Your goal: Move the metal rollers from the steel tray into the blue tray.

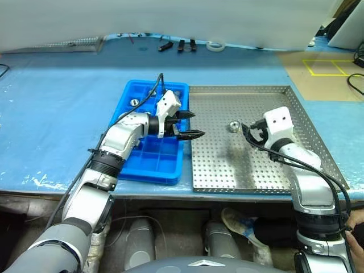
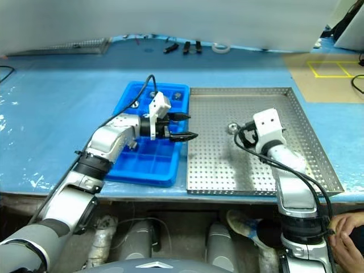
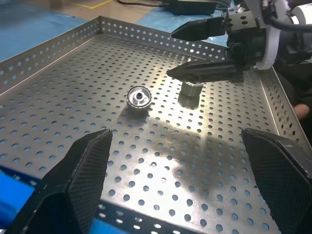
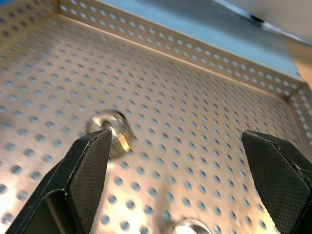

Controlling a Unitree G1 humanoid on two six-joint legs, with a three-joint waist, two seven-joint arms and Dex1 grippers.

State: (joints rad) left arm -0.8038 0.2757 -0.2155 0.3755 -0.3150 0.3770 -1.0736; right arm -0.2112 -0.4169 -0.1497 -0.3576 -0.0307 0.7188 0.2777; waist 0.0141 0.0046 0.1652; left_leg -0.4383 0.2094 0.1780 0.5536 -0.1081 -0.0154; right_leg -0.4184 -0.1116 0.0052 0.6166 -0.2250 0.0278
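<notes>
Rollers first: you have two metal rollers showing on the steel tray (image 1: 216, 165), each a short, shiny silver cylinder. One roller (image 3: 139, 97) lies tipped, with its dark centre hole and so its axis facing your left tool. The second roller (image 3: 190, 92) stands upright just beyond it, axis vertical, right under the right tool's fingertips as the left wrist view shows it. In the head view you can make out one roller (image 1: 234, 125) near the middle of the tray floor, toward its far half.

The tray itself is flat, square, dull-bright metal, its floor punched with an even grid of round holes inside a low perforated rim. Touching its left edge sits the blue tray (image 1: 145, 165), glossy plastic split into small square compartments; a roller (image 1: 134, 102) rests in a far-left compartment.

Your left tool (image 1: 192, 125) hangs over the seam between the trays, its textured black fingers spread wide and empty, pointing across toward the steel tray. Your right tool (image 3: 175, 52) is likewise spread apart, gripping nothing, over the steel tray.

Both trays lie on the pale blue tabletop (image 1: 51, 114).
</notes>
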